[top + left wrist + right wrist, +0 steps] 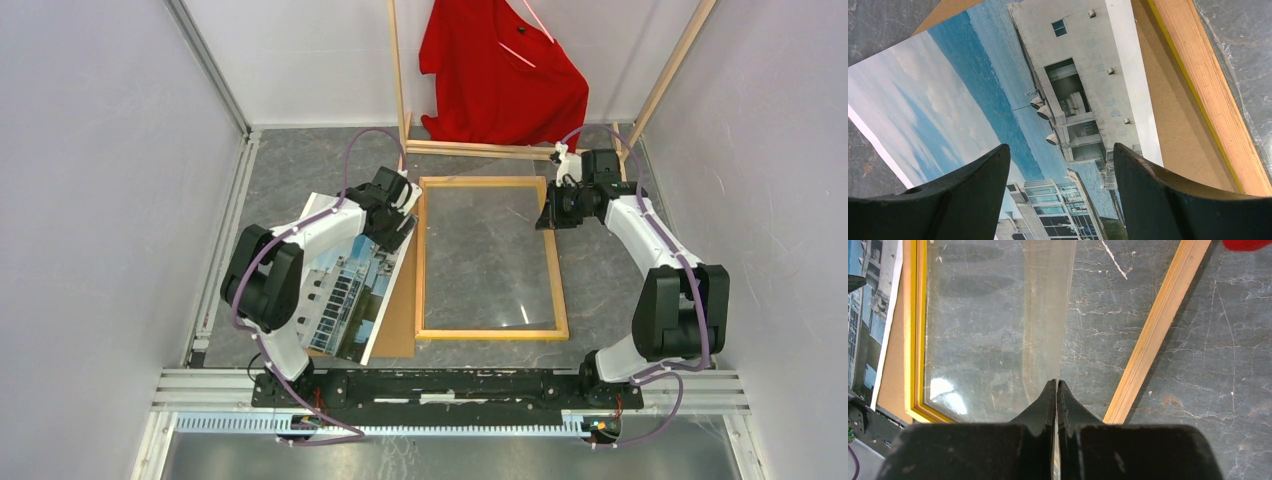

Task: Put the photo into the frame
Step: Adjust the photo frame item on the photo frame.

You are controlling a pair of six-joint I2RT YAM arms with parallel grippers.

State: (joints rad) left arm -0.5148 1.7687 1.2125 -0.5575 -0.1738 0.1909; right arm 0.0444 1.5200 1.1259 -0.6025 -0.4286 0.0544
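Top view: shows the frame [420, 262] flat in the middle of the table [600, 280], wood side up, with a clear sheet [495, 285] over its opening. Places the photo [345, 285] just left of it, picture side up, askew on a brown backing board [400, 318] that touches the frame's left rail. Finds the left gripper [398, 228] above the photo's far end and the right gripper [553, 212] at the frame's far right corner. Behind both, shows a wooden rack [399, 70] with a red shirt [495, 75].

Left wrist: looks down between widely parted fingers [973, 185], holding nothing, onto the photo [998, 85]. Catches the board and the frame's yellow-edged rail [1208, 95] to the right.

Right wrist: shows fingertips pressed together — pinching the edge of the clear sheet [1048, 305], with the frame [915, 340] lying below.
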